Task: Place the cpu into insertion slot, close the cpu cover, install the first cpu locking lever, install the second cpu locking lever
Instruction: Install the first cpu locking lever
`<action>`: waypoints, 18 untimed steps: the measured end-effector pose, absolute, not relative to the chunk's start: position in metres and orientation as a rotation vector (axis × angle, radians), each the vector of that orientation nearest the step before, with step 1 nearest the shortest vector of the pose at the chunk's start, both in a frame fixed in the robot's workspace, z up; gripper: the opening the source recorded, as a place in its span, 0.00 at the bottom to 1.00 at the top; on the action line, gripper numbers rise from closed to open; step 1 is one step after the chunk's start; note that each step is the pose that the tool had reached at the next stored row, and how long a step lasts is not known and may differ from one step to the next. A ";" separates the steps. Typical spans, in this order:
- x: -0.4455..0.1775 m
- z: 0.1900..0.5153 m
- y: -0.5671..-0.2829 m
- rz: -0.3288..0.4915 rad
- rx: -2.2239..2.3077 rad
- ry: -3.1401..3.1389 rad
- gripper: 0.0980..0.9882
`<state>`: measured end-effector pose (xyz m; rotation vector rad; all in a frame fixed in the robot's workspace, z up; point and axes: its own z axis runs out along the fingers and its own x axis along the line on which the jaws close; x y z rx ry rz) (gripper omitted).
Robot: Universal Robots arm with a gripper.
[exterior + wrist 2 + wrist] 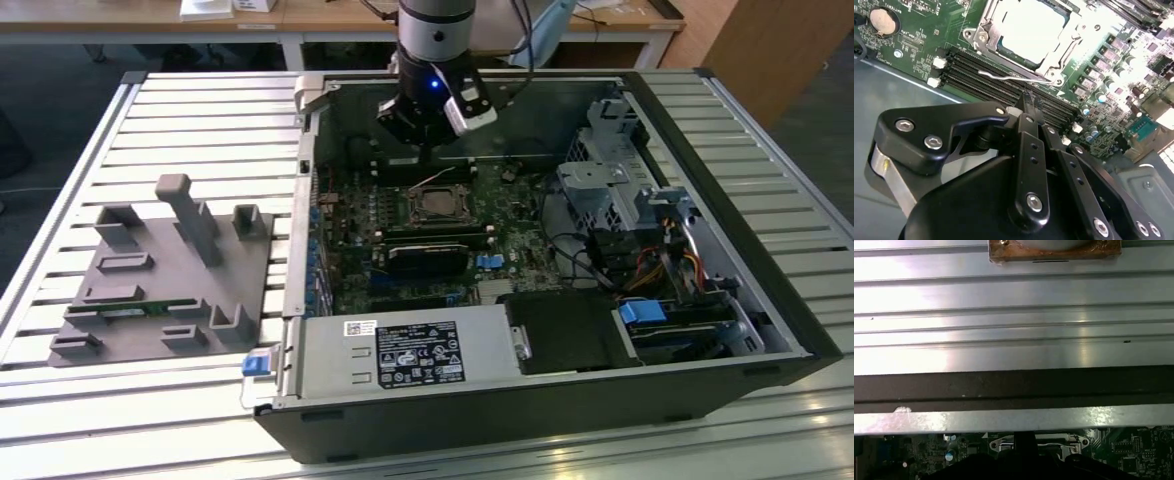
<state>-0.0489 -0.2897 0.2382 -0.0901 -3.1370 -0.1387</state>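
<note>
Cpu (pixel 1029 27) just beyond the gripper (pixel 1026 102)

Arm (pixel 435 30): silver-grey cylinder, black band, blue light (pixel 434 86) at wrist, white camera box (pixel 471 108) on side. Gripper (pixel 1026 102): matte black linkage bars, silver screws (pixel 1034 201).

This is looking like a robotics lab or test workshop. A ribbed aluminium table (pixel 134 130) is filling most of the exterior view and carrying an open PC case (pixel 534 420), which is lying on its side with its motherboard (pixel 354 240) showing. At nine o'clock from the case, a grey fixture (pixel 134 290) with upright holders is sitting on the table. At twelve o'clock a robot arm (pixel 437 30) is hanging over the case. Beyond it, wooden desks (pixel 334 18) on white legs are standing on a dark floor (pixel 54 70).
</note>
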 end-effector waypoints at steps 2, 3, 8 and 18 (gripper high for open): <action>-0.049 0.237 -0.290 -0.139 -0.090 -3.137 0.01; -0.049 0.236 -0.290 -0.139 -0.089 -3.137 0.01; -0.047 0.231 -0.291 -0.138 -0.090 -3.137 0.01; -0.038 0.226 -0.291 -0.138 -0.090 -3.137 0.01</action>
